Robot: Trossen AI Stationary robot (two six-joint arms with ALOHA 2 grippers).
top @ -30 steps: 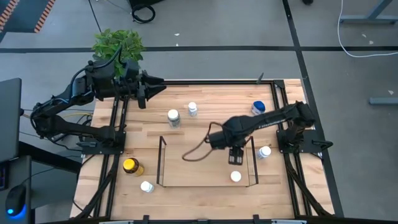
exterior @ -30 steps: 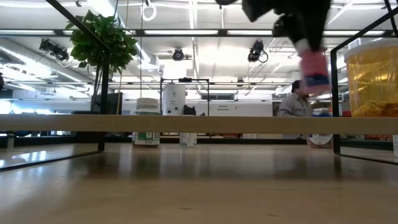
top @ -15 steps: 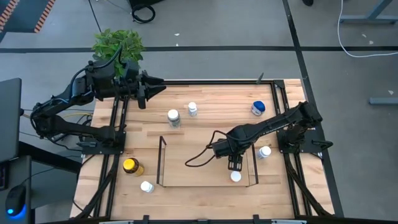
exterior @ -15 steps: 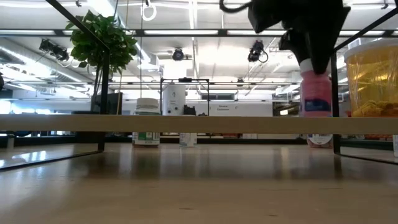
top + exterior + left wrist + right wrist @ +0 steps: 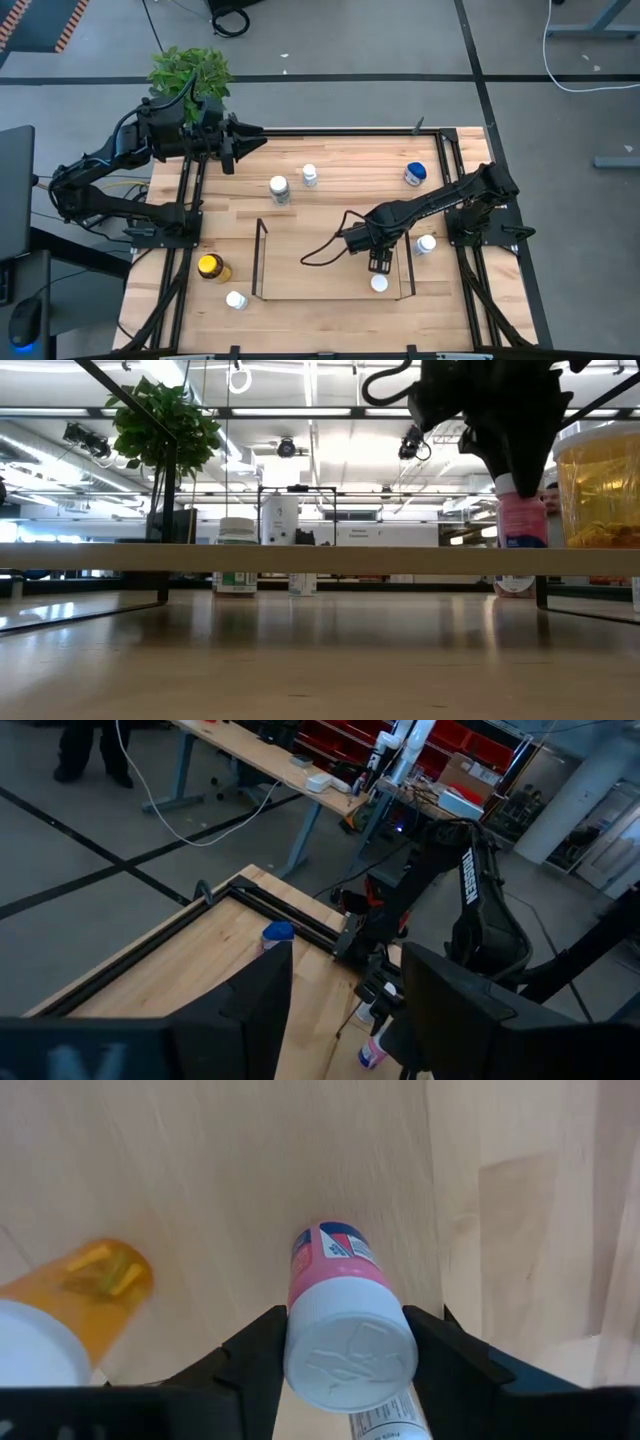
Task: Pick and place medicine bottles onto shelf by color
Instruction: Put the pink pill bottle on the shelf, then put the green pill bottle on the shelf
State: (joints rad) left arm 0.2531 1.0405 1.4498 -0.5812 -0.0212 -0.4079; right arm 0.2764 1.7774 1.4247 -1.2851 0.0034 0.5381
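My right gripper [image 5: 378,262] hangs over the right end of the black wire shelf [image 5: 262,262] and is shut on a pink bottle with a white cap [image 5: 345,1320]. In the low view the pink bottle [image 5: 521,523] hangs under the dark gripper, its bottom hidden behind a pale level bar [image 5: 300,558]. My left gripper [image 5: 240,138] is open and empty at the table's far left corner, beside the potted plant [image 5: 190,70]. A white-capped bottle [image 5: 379,284] stands just nearer than my right gripper. My right gripper pinches the pink bottle between its two fingers [image 5: 258,1362] at the white cap [image 5: 352,1362], one finger on each side. The fingers come from above, pointing down. The bottle hangs upright, cap up; whether its bottom rests on anything, I cannot tell.
Two white-capped bottles [image 5: 278,187] [image 5: 309,175] and a blue-capped one [image 5: 415,173] stand at the far side. Another white-capped bottle [image 5: 426,244] stands right of the shelf. An amber yellow-lidded jar [image 5: 210,267] and a white-capped bottle [image 5: 236,299] stand at the near left.
My right gripper has gone toward the table's near edge and down with the pink bottle, which has stayed upright and now hangs lower, over the shelf's right end. The left arm has kept still.
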